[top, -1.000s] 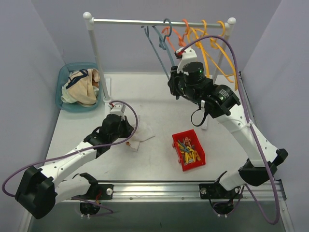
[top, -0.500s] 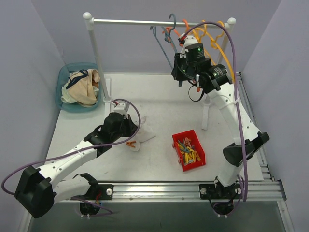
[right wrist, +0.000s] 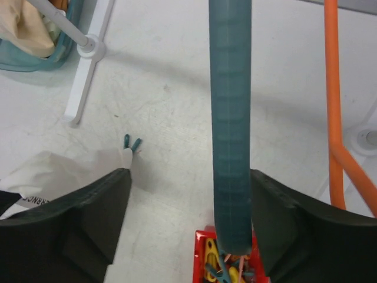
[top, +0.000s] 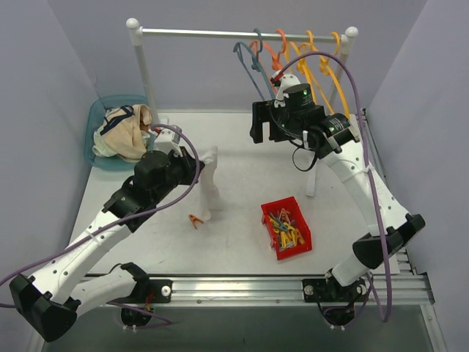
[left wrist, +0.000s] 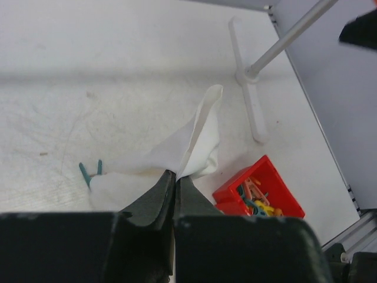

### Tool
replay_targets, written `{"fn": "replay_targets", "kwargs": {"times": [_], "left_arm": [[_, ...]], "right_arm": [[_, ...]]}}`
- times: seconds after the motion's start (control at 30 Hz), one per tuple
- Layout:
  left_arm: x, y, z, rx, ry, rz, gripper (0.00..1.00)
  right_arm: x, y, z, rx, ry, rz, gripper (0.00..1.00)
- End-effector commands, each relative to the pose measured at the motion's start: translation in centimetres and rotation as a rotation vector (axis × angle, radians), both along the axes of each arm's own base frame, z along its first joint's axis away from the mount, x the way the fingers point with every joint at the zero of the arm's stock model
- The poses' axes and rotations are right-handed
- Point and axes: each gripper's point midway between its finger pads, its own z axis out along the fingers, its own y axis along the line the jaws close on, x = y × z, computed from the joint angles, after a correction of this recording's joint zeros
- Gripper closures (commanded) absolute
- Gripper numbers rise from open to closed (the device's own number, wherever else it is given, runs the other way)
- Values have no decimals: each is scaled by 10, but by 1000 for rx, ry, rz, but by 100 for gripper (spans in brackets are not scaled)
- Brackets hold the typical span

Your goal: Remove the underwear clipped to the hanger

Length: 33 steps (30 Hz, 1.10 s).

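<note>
The white underwear (top: 209,180) hangs from my left gripper (top: 193,166), which is shut on its upper edge; its lower end reaches the table. In the left wrist view the fabric (left wrist: 191,141) is pinched between the closed tips of that gripper (left wrist: 175,175). A small clip (top: 195,220) lies at the cloth's lower corner; whether it still grips the cloth I cannot tell. My right gripper (top: 262,123) is open below the rail. In its wrist view the blue-grey hanger (right wrist: 230,118) passes between the spread fingers of that gripper (right wrist: 189,175), close to the right one. A cream underwear with dark trim (top: 117,119) lies in the basket.
The teal basket (top: 96,116) at the back left holds several cloths. A red bin (top: 286,227) of clips sits mid-right. The rack's rail (top: 205,33) carries orange and yellow hangers (top: 308,55). The rack's white posts (top: 145,88) stand on feet on the table.
My left gripper lifted the white underwear off the table, up and toward the back. My right gripper, shut before, opened and dropped from the rail, leaving the blue-grey hanger hanging there.
</note>
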Motion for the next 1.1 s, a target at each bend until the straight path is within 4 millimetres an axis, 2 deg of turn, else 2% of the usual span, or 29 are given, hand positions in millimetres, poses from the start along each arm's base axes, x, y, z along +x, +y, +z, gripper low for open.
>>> {"fn": "replay_targets", "kwargs": {"times": [0.0,0.07,0.1,0.13,0.2,0.23,0.27,0.3,0.33,0.37,0.4,0.47,0.5,0.53,0.57,0.6,0.63,0.73,0.83,0.87,0.9,0.97,1.03,1.07], "left_arm": [[8,14,49,4,-103,47,98],[14,24,65,5,-136,85,97],[16,28,69,19,-152,96,98],[18,33,74,22,-165,112,98],[27,49,89,32,-212,166,98],[30,55,94,32,-227,188,97],[38,73,101,36,-246,252,97],[44,83,108,35,-269,289,98],[50,95,110,39,-276,330,97],[56,107,113,42,-279,365,98],[70,133,115,48,-278,439,97],[84,156,117,35,-279,501,97],[96,166,111,13,-259,523,98],[105,192,116,-3,-280,590,97],[112,204,116,-13,-291,612,97],[117,212,118,-22,-308,629,98],[128,233,121,-36,-343,679,97],[149,247,135,-63,-443,679,98],[171,268,139,-51,-498,700,98],[175,275,147,-50,-523,709,98],[187,280,142,-40,-527,713,97],[198,286,147,-45,-553,707,98],[217,293,133,-28,-534,722,97],[224,297,135,-27,-538,727,98]], "right_arm": [[-19,-8,27,33,-77,3,11],[-25,-12,20,22,-71,-1,1],[-32,-16,24,30,-80,0,0],[-34,-22,13,4,-66,-20,0],[-45,-27,15,13,-83,-27,0],[-50,-28,10,2,-78,-30,0],[-56,-29,-6,-18,-56,-26,0],[-66,-32,-7,-8,-60,-28,0],[-75,-27,-12,-12,-60,-10,0],[-83,-25,-33,-35,-32,2,0],[-93,-25,-32,-22,-45,10,0],[-114,-11,-45,-9,-34,55,0],[-127,-11,-63,-19,-11,73,0],[-135,-8,-72,-20,-1,87,0],[-149,2,-78,-16,1,111,0],[-161,1,-93,-37,14,127,0],[-167,4,-99,-42,17,137,0],[-192,12,-123,-61,43,172,0],[-199,14,-144,-92,72,170,0],[-199,14,-149,-102,81,170,0],[-197,14,-158,-126,92,162,0],[-197,17,-167,-143,107,168,0],[-196,22,-177,-164,125,171,0],[-195,26,-180,-157,127,175,0]]}}
